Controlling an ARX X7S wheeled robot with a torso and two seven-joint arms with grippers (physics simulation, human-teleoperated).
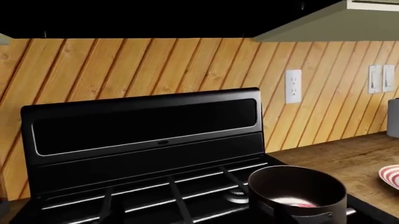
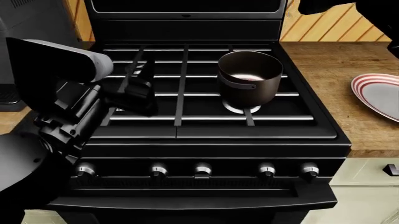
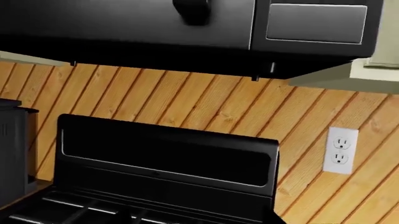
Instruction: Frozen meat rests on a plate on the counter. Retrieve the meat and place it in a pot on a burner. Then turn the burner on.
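The dark pot (image 2: 249,77) stands on the stove's right burner (image 2: 238,110). A pink patch, the meat (image 2: 248,77), shows on its shiny bottom. In the left wrist view the pot (image 1: 298,190) holds the same pink patch (image 1: 302,204), beside a silvery burner ring (image 1: 238,196). The striped plate (image 2: 376,95) lies empty on the wooden counter (image 2: 324,60) at the right. My left gripper (image 2: 141,86) is a black shape low over the left grates, apart from the pot; its jaws are too dark to read. Only a dark part of my right arm (image 2: 349,9) shows.
Several knobs line the stove front (image 2: 203,170), below my left arm. The black back panel (image 1: 149,126) and the wooden wall with an outlet (image 1: 293,86) rise behind the stove. A dark appliance (image 2: 9,93) stands at the left, and a hood hangs overhead (image 3: 187,28).
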